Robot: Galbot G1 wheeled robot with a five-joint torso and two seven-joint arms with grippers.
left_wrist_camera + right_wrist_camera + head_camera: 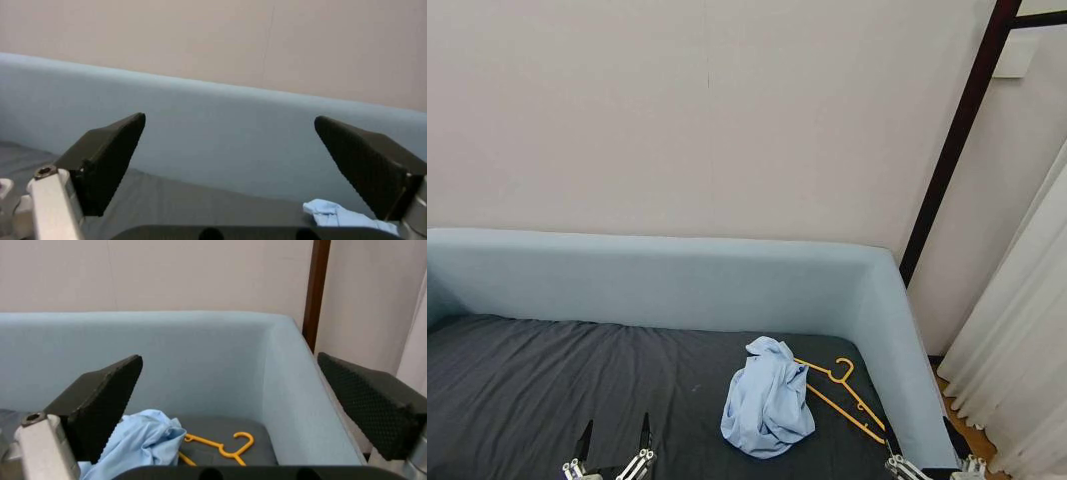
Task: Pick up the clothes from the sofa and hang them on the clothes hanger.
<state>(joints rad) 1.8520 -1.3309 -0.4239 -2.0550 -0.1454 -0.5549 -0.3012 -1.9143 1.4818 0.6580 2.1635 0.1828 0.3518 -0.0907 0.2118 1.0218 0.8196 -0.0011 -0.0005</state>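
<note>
Clothes (767,398): crumpled blue heap, lower centre-right of frame, on dark sofa (657,285) seat, touching yellow hanger (847,395). Left end effector (616,422) bottom left, right end effector (228,359) bottom right: both spread wide, empty.

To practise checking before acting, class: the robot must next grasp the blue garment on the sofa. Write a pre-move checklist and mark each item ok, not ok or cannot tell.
1. Left gripper open and empty: ok.
2. Right gripper open and empty: ok.
3. Light blue garment uncovered on the sofa seat: ok.
4. Orange hanger free of the garment: cannot tell; its ends meet the cloth's edge.
5. A gripper above the garment: not ok; the left one is off to the garment's left, the right one is by the sofa's arm.
</note>
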